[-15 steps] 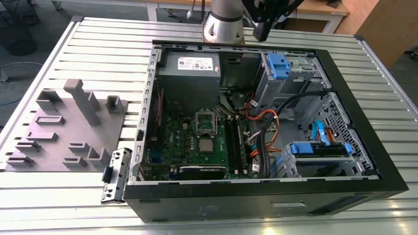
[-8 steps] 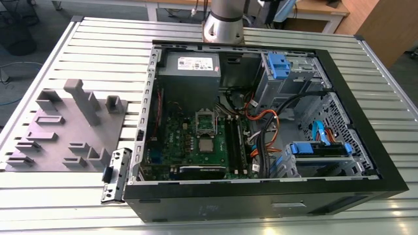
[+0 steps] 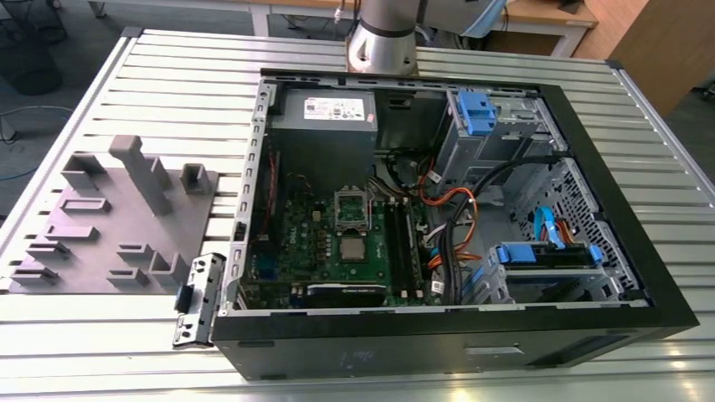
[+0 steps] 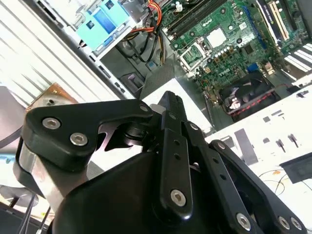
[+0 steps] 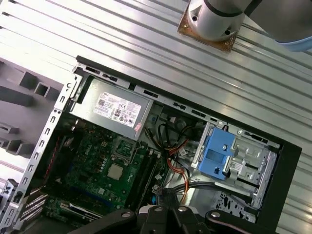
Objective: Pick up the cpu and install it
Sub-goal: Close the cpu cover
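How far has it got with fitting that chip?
Nothing looks done yet: the cpu lies on the green board beside the socket frame, not in it. The claw hangs high above the open case, apart from the cpu. Pick-up and fitting are both left.

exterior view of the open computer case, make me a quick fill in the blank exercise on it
1. The cpu lies on the ____ circuit board, next to the socket frame.
2. The drive holder nearest the arm base is coloured ____.
3. The grey block stands on the table at the exterior view's ____ of the computer case.
Missing words: green; blue; left.
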Robot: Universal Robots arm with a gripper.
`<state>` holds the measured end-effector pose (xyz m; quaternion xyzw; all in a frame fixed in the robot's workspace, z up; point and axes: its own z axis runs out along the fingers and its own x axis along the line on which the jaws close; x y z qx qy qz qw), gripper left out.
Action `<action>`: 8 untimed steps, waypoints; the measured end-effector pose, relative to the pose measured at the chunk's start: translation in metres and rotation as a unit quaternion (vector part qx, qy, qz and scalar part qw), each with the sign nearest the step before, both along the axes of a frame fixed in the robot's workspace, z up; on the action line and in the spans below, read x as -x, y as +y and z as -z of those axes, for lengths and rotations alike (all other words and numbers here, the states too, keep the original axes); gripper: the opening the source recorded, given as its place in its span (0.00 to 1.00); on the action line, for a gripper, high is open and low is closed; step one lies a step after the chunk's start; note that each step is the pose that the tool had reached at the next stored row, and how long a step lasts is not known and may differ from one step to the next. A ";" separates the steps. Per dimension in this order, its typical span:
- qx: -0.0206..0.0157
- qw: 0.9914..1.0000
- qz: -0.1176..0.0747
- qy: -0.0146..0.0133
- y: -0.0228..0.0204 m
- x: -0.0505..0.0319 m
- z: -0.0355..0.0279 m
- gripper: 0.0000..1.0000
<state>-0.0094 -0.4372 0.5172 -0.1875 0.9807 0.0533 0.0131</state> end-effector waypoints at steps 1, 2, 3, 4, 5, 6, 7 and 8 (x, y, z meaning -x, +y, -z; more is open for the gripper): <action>0.000 1.000 0.000 0.000 0.0000 0.0000 -0.0045 0.11; 0.000 1.000 0.000 0.000 0.0000 0.0000 -0.0093 0.11; 0.000 1.000 0.000 0.000 0.0000 0.0000 -0.0190 0.11; 0.000 1.000 0.000 0.000 0.0000 0.0000 -0.0235 0.11; 0.000 1.000 0.000 0.000 0.0000 0.0000 -0.0280 0.11; 0.000 1.000 0.000 0.000 0.0000 0.0000 -0.0306 0.11; 0.000 1.000 0.000 0.000 0.0001 0.0014 -0.0289 0.11; 0.000 1.000 0.000 0.000 0.0000 0.0023 -0.0276 0.11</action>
